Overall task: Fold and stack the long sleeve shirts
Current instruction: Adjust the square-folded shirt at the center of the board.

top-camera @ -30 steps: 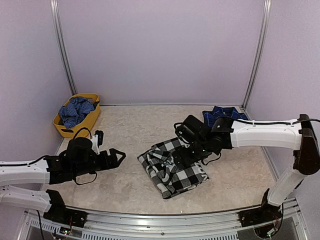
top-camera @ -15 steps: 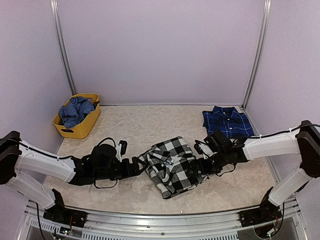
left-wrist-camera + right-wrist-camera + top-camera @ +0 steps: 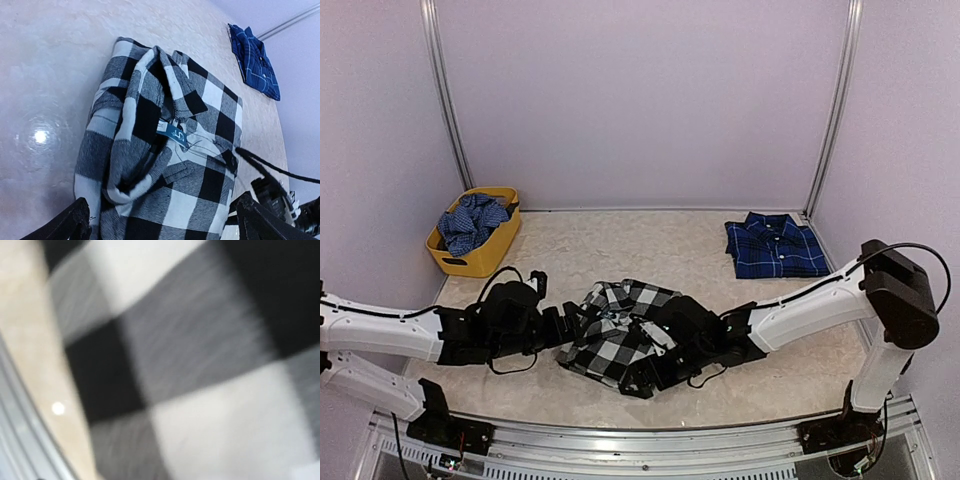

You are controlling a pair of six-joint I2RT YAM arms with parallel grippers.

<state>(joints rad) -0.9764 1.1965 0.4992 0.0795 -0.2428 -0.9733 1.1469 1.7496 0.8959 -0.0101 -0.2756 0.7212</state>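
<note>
The left gripper (image 3: pixel 570 328) hovers above the left edge of the black-and-white check shirt (image 3: pixel 620 335) with its jaws spread wide. In its wrist view the two black fingers (image 3: pixel 75 222) are cut off at the bottom corners, and the cloth lies between them unpinched. The right gripper (image 3: pixel 655 368) reaches in from the other side and presses at the shirt's near right edge. From above, its fingers are lost against the dark squares. Its own camera gives only a blurred close-up of check beside a strip of table, so the jaws seem to stand wide, but it is unclear whether any cloth lies between them. The table (image 3: pixel 620 250) is pale and mottled. The check shirt sits rumpled and partly folded toward the middle of the near edge, between the two arms. The navy plaid shirt (image 3: pixel 775 247) lies folded flat in the far right corner, well apart from the check one, with its collar toward the far wall. A yellow basket (image 3: pixel 480 257) at the far left holds a crumpled blue checked cloth (image 3: pixel 470 222); what kind of garment it is cannot be made out. A small blue label (image 3: pixel 172 132) shows at the check shirt's collar.
</note>
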